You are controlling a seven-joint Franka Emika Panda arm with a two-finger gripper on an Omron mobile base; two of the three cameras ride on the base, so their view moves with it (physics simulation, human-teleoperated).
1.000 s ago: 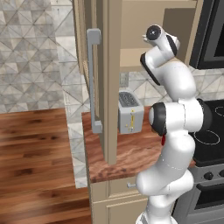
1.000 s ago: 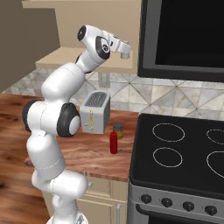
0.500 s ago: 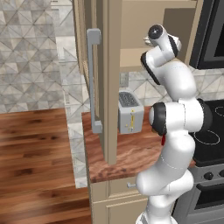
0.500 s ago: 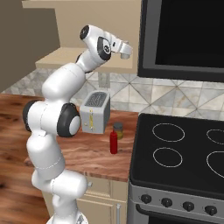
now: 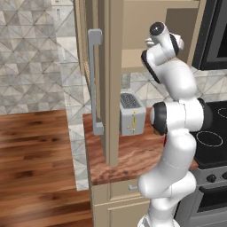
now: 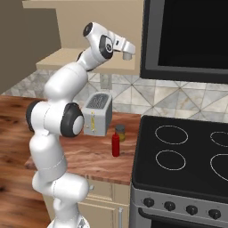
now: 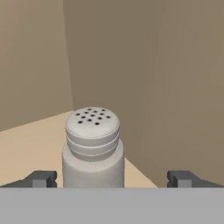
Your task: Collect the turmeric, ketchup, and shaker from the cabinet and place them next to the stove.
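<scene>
The shaker (image 7: 92,146) stands upright on the cabinet (image 5: 111,84) shelf, between the spread fingers of the claw (image 7: 112,178), which grips nothing. Ketchup (image 6: 116,144) and turmeric (image 6: 120,132) already sit beside the stove (image 6: 187,156), so the shaker seems last. Next: clench on it, then lift.
</scene>
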